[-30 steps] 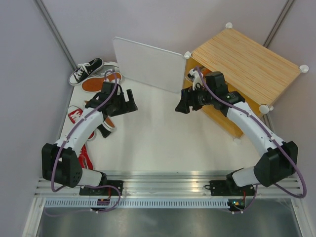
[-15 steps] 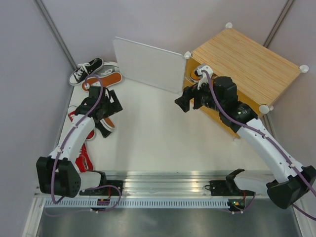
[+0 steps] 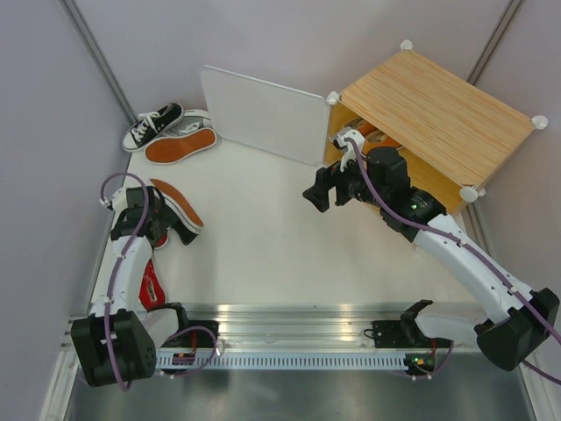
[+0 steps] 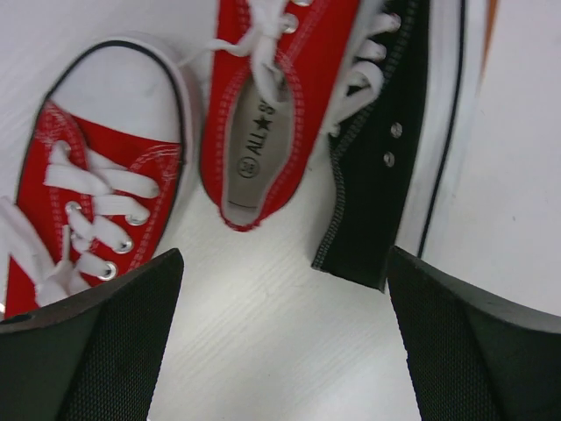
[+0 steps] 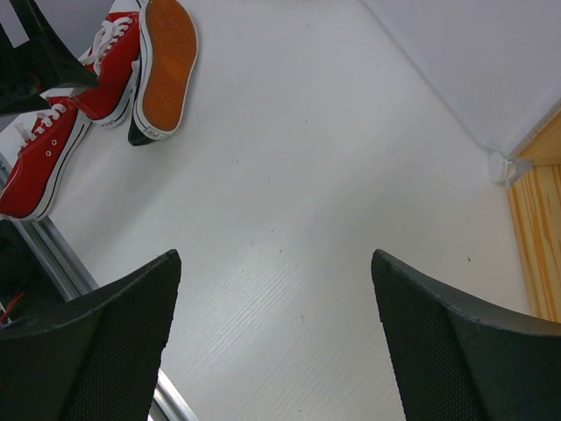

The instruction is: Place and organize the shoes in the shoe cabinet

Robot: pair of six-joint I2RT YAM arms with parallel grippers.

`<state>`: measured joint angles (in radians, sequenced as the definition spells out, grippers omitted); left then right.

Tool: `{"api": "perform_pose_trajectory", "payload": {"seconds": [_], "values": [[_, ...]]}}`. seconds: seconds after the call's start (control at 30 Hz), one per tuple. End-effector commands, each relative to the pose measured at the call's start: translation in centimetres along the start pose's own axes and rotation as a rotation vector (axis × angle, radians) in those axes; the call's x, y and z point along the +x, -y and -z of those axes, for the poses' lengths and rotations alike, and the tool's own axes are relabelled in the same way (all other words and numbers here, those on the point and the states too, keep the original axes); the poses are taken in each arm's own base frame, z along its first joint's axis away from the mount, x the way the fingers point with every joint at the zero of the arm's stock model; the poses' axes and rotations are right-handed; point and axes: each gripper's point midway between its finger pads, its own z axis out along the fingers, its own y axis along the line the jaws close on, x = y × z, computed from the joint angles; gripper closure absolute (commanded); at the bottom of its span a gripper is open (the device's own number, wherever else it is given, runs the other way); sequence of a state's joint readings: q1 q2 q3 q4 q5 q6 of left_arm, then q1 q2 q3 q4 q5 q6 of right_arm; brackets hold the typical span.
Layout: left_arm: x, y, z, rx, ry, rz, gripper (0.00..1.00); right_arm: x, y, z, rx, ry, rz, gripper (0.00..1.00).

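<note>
Your left arm has swung back to the left edge of the overhead view since a second ago. Its left tool (image 4: 280, 351) now hangs wide open and empty over a pair of red canvas sneakers (image 4: 272, 105) and a black canvas sneaker (image 4: 394, 149) that lies on its side on the white bench (image 3: 280, 254). Your right tool (image 5: 276, 342) has edged a little left. It stands open, holding nothing, above bare bench, just in front of the light wood-grain shoe cabinet (image 3: 438, 114) at upper right. Another black sneaker (image 3: 151, 125) and an upturned orange-brown sole (image 3: 180, 146) lie at upper left, beside the frosted white door panel (image 3: 259, 114).
</note>
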<state>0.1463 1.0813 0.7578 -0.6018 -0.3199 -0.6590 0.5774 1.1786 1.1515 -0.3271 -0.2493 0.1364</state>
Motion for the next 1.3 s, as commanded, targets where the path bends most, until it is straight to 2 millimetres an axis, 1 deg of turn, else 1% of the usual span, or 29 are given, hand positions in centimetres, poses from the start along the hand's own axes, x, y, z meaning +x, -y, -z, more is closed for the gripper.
{"api": "perform_pose_trajectory", "payload": {"seconds": [0.0,0.03,0.1,0.33,0.37,0.47,0.5,0.53,0.6,0.7,0.73,0.8,0.83,0.87,0.93,0.97,1.0,1.07,1.17,1.2,1.27], "values": [[-1.4,-3.3,0.0,-0.123,0.083,0.134,0.01,-1.0,-0.7,0.7,-0.026,0.056,0.031,0.05],[-1.1,-3.9,-0.2,-0.139,0.078,0.147,0.01,-1.0,-0.7,0.7,-0.024,0.056,0.032,0.02],[-0.6,-4.7,-0.4,-0.165,0.066,0.181,0.01,-0.7,-0.8,0.8,-0.031,0.054,0.037,0.02],[2.7,-6.7,-2.1,-0.241,-0.017,0.258,0.02,-0.3,-0.8,0.8,-0.038,0.057,0.034,0.02],[3.0,-6.9,-2.2,-0.252,-0.024,0.27,0.03,-0.2,-0.8,0.8,-0.038,0.057,0.034,0.02],[3.7,-8.4,-2.7,-0.307,-0.041,0.323,0.04,-0.1,-0.6,1.0,-0.028,0.057,0.032,0.02],[3.7,-9.1,-2.9,-0.332,-0.041,0.35,0.05,0.0,-0.5,0.9,-0.023,0.057,0.036,0.02],[4.1,-9.7,-2.8,-0.356,-0.059,0.364,0.05,0.1,-0.3,0.9,-0.014,0.052,0.036,0.02],[3.7,-9.9,-2.6,-0.367,-0.052,0.378,0.05,0.0,-0.4,1.1,-0.011,0.052,0.041,0.02],[2.2,-9.2,-1.6,-0.323,-0.022,0.377,0.05,-0.1,-0.2,1.1,-0.001,0.05,0.047,0.02],[1.2,-8.8,-1.1,-0.304,0.001,0.38,0.05,0.0,-0.2,1.0,-0.001,0.046,0.047,0.02],[0.3,-9.1,-0.3,-0.318,0.023,0.349,0.05,-0.1,-0.2,0.9,-0.002,0.043,0.048,0.02],[-0.8,-9.2,0.2,-0.327,0.047,0.341,0.05,-0.1,-0.1,0.7,-0.003,0.038,0.048,0.02],[-1.1,-10.1,0.6,-0.375,0.065,0.311,0.05,-0.2,-0.2,0.7,-0.006,0.038,0.048,0.02],[-1.8,-10.8,1.3,-0.411,0.091,0.301,0.05,-0.2,-0.3,0.4,-0.013,0.031,0.05,0.02],[-1.8,-11.3,1.6,-0.436,0.104,0.304,0.05,-0.4,-0.3,0.4,-0.016,0.03,0.048,0.02],[-1.4,-11.6,1.8,-0.446,0.098,0.301,0.05,-0.3,-0.4,0.4,-0.019,0.029,0.048,0.02],[-1.0,-11.8,1.7,-0.453,0.088,0.302,0.05,-0.2,-0.4,0.4,-0.02,0.027,0.046,0.02],[0.6,-12.3,0.9,-0.485,0.036,0.316,0.04,0.1,-0.4,0.4,-0.02,0.024,0.044,0.02],[1.6,-12.5,0.3,-0.504,-0.008,0.315,0.04,0.1,-0.3,0.4,-0.018,0.024,0.044,0.02],[2.4,-12.8,-0.3,-0.522,-0.048,0.342,0.04,0.3,-0.3,0.7,-0.012,0.025,0.047,0.02]]}}
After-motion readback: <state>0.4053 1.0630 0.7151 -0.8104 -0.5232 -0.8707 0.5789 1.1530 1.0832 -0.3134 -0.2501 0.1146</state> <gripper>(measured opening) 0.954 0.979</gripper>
